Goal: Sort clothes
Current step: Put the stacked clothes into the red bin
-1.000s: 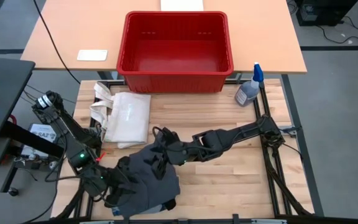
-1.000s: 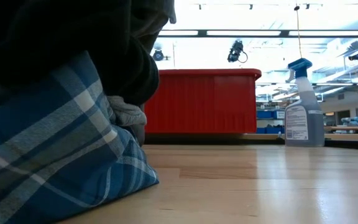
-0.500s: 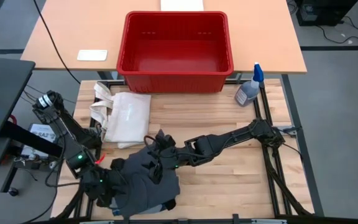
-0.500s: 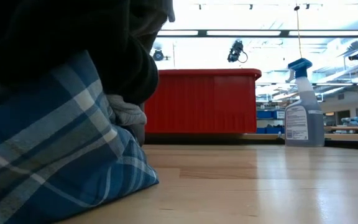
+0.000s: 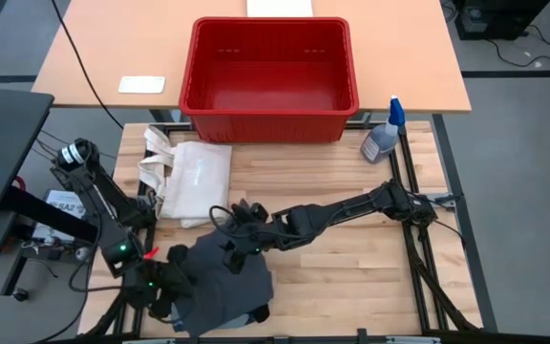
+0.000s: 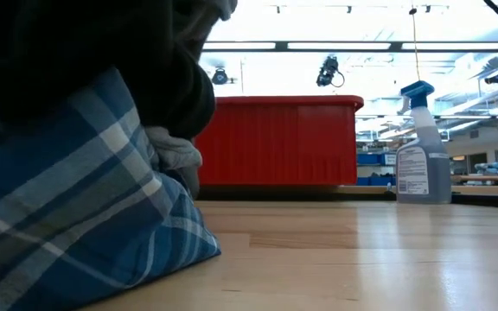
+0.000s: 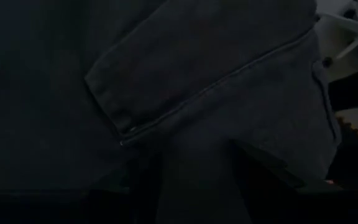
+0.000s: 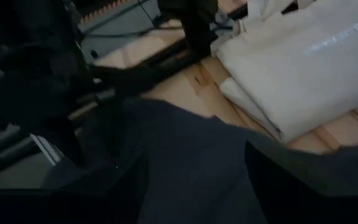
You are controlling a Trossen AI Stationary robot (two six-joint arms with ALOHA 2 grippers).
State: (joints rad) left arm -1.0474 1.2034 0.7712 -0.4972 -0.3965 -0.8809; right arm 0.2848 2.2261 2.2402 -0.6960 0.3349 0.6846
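Note:
The dark grey cloth (image 5: pixel 225 282) lies heaped on the table's near left part, on top of the blue-and-white plaid cloth (image 6: pixel 76 216), which rests on the wood. Black fabric (image 6: pixel 76 52) hangs over the plaid in the low view. My left gripper (image 5: pixel 165 290) is at the heap's left edge and my right gripper (image 5: pixel 231 229) at its far edge. Each is part open. In both wrist views the grey cloth (image 7: pixel 197 93) (image 8: pixel 185 155) fills the space between the fingers. My left gripper has dark grey cloth (image 7: pixel 197 168) between its two fingers, slanting down from the table's left. A hemmed fold (image 7: pixel 135 118) lies just beyond the fingers; layers cannot be told. My right gripper is part open above the cloth, holding nothing, slanting down from the right. The cloth sags onto the heap.
A white tote bag (image 5: pixel 194 180) lies flat beyond the heap, toward the far left. A red basket (image 5: pixel 270 76) stands on the far table, and a spray bottle (image 5: pixel 382 139) stands at the far right. Bare wood (image 5: pixel 351 277) stretches to the right of the heap.
My right gripper has sunk, and the cloth's far edge has come down onto the heap. My left gripper has sunk a little toward the near left corner. The heap has flattened and drawn leftward.

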